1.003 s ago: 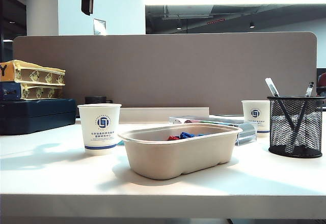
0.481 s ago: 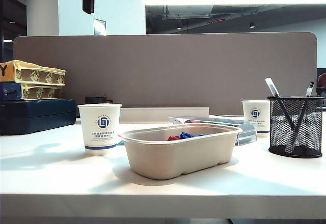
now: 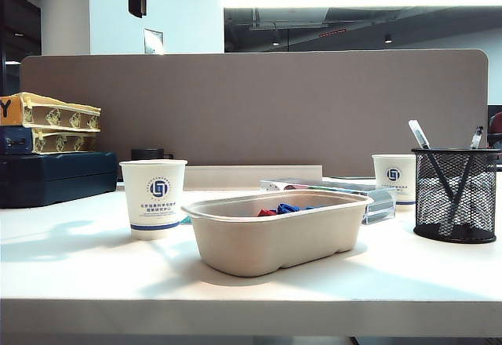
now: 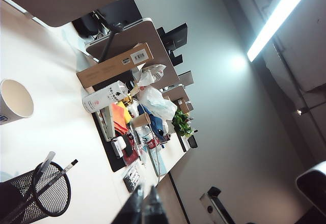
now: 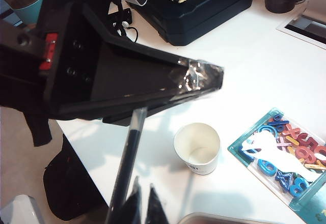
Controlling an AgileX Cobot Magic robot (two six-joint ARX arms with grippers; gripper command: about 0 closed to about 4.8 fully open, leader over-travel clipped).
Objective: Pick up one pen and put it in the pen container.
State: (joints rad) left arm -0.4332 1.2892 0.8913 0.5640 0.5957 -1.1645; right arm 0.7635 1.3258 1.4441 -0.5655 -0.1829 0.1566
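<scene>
The black mesh pen container (image 3: 455, 196) stands at the table's right end, with two pens (image 3: 418, 134) leaning inside it. The left wrist view looks level across the table and room, with the pen container (image 4: 38, 196) at its lower left. My left gripper (image 4: 145, 203) is high above the table, shut, with a pen between its fingers. My right gripper (image 5: 143, 196) hangs over the table's left part, its jaws almost together. The slim dark pen (image 5: 130, 152) runs alongside one finger, outside the jaws; my left gripper holds it. Neither gripper shows in the exterior view.
A beige pulp tray (image 3: 274, 235) with small red and blue items sits mid-table, between two paper cups (image 3: 154, 196) (image 3: 394, 176). Stacked boxes (image 3: 55, 176) stand at the far left. A large black arm part (image 5: 117, 76) fills much of the right wrist view, above a cup (image 5: 197, 147) and a tray of coloured letters (image 5: 285, 152).
In the exterior view the dark arm part hanging at the top left has drawn upward, leaving only a narrow strip. Nothing on the table has moved.
</scene>
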